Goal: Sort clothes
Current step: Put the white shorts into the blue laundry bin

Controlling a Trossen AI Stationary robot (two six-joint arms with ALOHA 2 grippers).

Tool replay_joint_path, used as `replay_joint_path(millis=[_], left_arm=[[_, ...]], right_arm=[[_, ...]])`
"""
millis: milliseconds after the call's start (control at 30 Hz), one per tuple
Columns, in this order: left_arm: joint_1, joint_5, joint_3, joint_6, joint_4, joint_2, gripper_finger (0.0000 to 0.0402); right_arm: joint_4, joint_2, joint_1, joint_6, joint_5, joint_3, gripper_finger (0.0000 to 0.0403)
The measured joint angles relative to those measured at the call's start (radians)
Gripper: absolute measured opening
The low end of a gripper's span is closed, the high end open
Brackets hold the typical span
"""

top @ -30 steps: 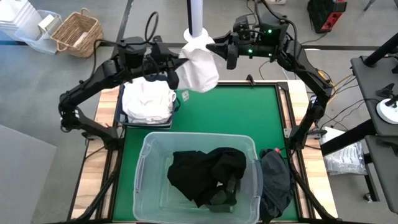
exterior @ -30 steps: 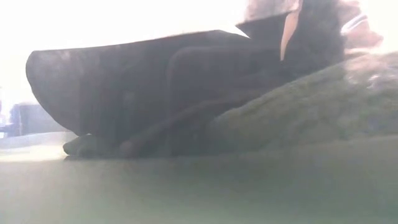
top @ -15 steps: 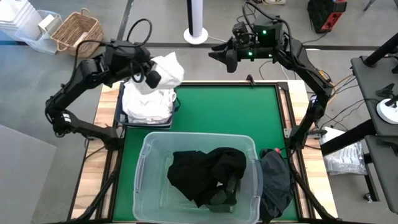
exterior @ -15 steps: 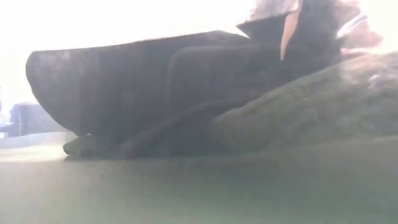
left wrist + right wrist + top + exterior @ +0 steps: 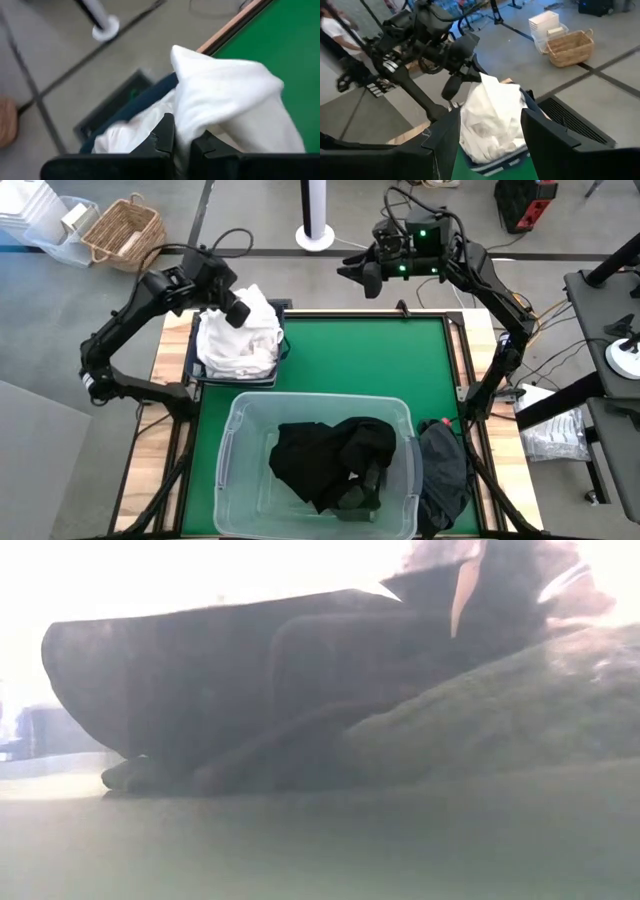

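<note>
So our left arm is bent over the navy blue bin (image 5: 193,365), elbow out wide, with the left gripper (image 5: 237,310) angled down over the bin's far end. Its fingers (image 5: 162,135) are pinched tight on a white garment (image 5: 225,100), a soft crumpled piece with a peaked fold sticking up just past the fingertips. That piece sits on top of the white pile (image 5: 236,342) heaped in the bin, so the held cloth is touching the pile, right under the gripper.

Our right arm reaches up and away from the bin, out past the far edge of the green mat (image 5: 370,355). The right gripper (image 5: 362,272) hangs there pointing toward the bin, fingers (image 5: 540,132) partly open with nothing between them.

On the bin's near side sits the clear plastic tub (image 5: 232,448), holding the black clothes (image 5: 330,455) in a loose heap. One more dark garment (image 5: 443,465) is draped just outside the tub, on the side away from the bin.
</note>
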Motion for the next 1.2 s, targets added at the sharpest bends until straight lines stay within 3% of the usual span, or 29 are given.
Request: replay_joint_path(millis=[533,867,1200], left_arm=[[0.031,0.0,-0.355,0.006,-0.025,-0.016,0.0],[0.034,0.164,-0.542,0.013,0.07,-0.022,0.0],[0.062,0.216,-0.725,0.009,0.203,-0.024,0.0]], right_arm=[[-0.041,0.0,0.0,-0.005,0.036,0.0,0.0201],[-0.067,0.0,0.0,-0.015,0.066,0.0,0.0201],[-0.072,0.0,0.0,-0.016,0.066,0.0,0.0201]])
